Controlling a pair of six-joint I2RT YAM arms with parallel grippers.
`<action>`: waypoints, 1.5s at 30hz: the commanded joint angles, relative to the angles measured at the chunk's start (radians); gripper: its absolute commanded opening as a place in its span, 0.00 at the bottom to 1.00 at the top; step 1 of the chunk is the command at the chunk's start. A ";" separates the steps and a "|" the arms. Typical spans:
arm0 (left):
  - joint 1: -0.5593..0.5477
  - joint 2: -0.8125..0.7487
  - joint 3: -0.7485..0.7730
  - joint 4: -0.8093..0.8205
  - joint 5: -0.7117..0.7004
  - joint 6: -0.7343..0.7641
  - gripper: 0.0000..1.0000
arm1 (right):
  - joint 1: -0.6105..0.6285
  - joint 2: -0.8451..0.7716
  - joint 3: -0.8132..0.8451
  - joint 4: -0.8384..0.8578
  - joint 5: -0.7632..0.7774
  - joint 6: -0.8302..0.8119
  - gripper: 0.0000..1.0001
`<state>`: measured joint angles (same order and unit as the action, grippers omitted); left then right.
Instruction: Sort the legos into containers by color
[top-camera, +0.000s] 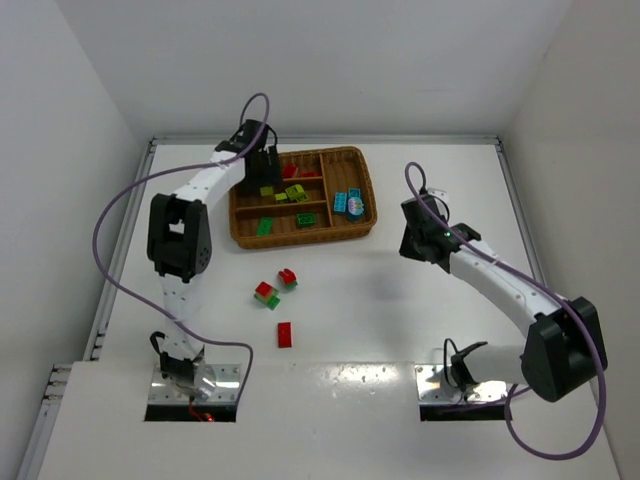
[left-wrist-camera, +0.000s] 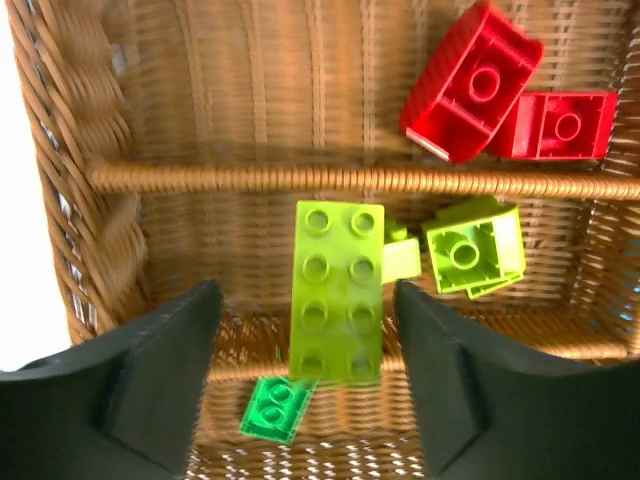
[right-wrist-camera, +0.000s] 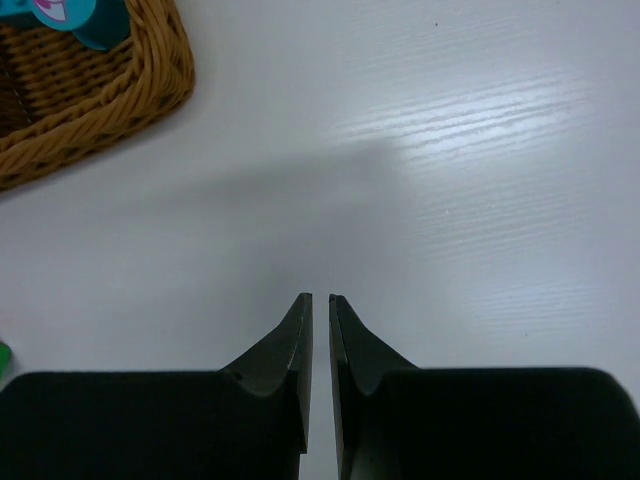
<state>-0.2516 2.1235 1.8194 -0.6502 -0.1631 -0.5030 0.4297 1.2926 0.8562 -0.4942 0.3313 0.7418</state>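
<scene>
Left gripper (left-wrist-camera: 305, 300) hangs wide open over the tray (top-camera: 300, 241), a yellow-green brick (left-wrist-camera: 338, 290) lengthwise between its fingers (left-wrist-camera: 160, 380), right gripper (right-wrist-camera: 320, 310) pinched shut and empty, three loose legos (top-camera: 285, 333) nearer the left arm (top-camera: 180, 240).

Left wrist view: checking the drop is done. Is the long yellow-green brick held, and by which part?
Not held: the left gripper is open, a gap between each finger and the yellow-green brick. The right gripper is shut, empty.

Left arm (top-camera: 195, 185) and right arm (top-camera: 495, 280) in glossy white links with bulky black joint housings, each trailing a looping purple cable (top-camera: 97, 245). Matte black, wedge-shaped fingers (left-wrist-camera: 160, 380) on left end effector (left-wrist-camera: 305, 295) and right end effector (right-wrist-camera: 320, 300).
</scene>
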 joint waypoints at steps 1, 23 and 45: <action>0.011 0.003 0.063 0.011 -0.026 0.001 0.82 | 0.007 -0.022 0.004 -0.004 -0.012 0.025 0.12; 0.043 -0.796 -0.750 -0.009 -0.082 -0.095 0.79 | 0.483 0.325 0.312 0.089 -0.287 -0.300 0.75; 0.272 -0.867 -0.753 -0.029 -0.096 -0.098 0.79 | 0.802 0.590 0.382 0.026 -0.230 -0.228 0.83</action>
<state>0.0032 1.2861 1.0649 -0.7143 -0.2501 -0.6140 1.2274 1.8797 1.2125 -0.4713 0.0360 0.4904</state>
